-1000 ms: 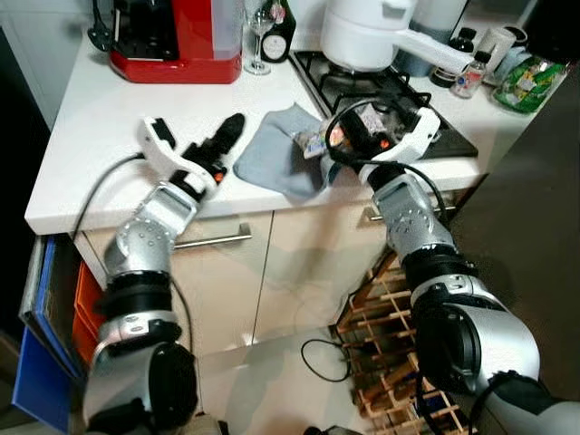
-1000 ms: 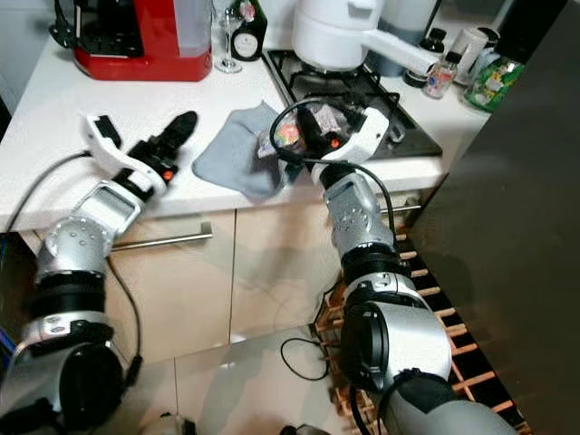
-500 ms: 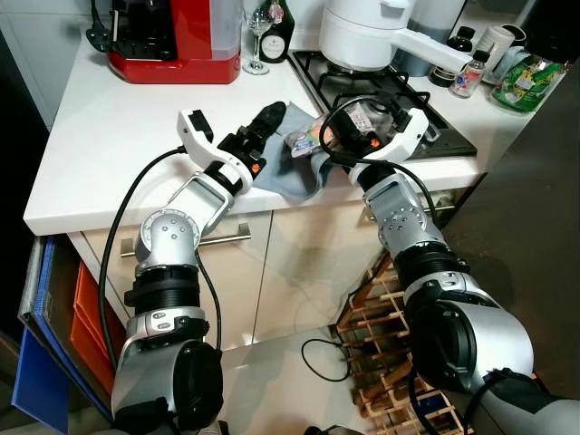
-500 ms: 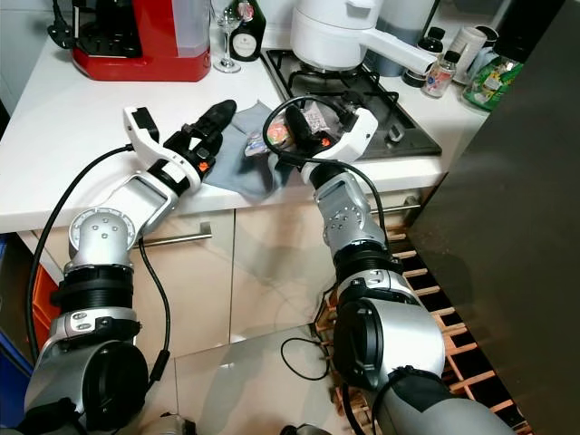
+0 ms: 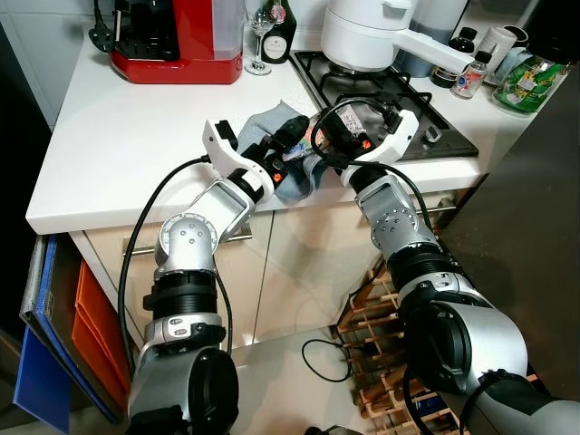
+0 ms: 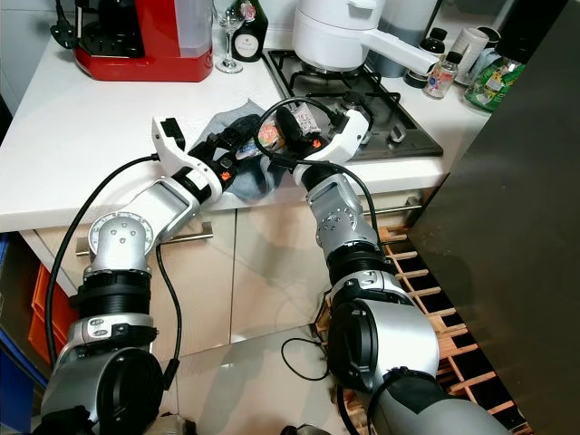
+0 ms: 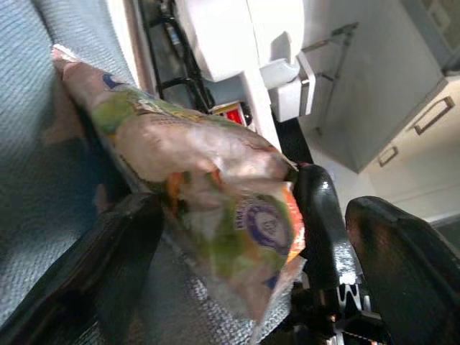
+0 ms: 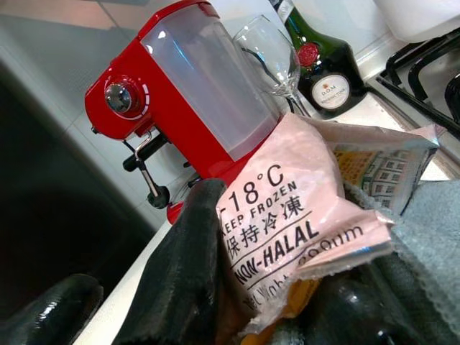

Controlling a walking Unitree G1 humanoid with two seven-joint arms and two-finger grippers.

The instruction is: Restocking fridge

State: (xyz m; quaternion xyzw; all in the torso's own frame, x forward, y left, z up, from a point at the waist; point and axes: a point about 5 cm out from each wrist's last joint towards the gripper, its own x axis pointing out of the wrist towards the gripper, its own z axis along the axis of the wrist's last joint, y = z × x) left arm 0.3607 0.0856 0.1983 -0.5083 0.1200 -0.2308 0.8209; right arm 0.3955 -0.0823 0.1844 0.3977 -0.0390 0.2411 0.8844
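I see both arms reaching over the front edge of the white counter (image 5: pixel 109 145), meeting above a grey cloth (image 5: pixel 294 177) that lies just left of the gas hob (image 5: pixel 399 100).

Right gripper (image 5: pixel 328 136): jaws clenched on a frozen food packet (image 8: pixel 287 215). In the right wrist view one black finger (image 8: pixel 190 273) presses against the pink back of the packet, printed "-18°C KEEP FROZEN". The packet is held above the cloth, between the two grippers.

Left gripper (image 5: pixel 288 136): it sits just beside the packet from the robot's left. In the left wrist view the packet's colourful printed face (image 7: pixel 215 187) lies between its two black fingers (image 7: pixel 108 259), which stand apart on either side of it; jaws released. I cannot tell whether either finger touches the wrapper.

At the back of the counter: a red coffee machine (image 5: pixel 177 41), a wine glass (image 5: pixel 258 36) and a dark bottle (image 5: pixel 278 27) next to it. A white pot (image 5: pixel 367 36) sits on the hob. Small bottles and a green packet (image 5: pixel 526 82) lie at the far right. Below the counter, a wooden wine rack (image 5: pixel 385 326) stands on the floor.
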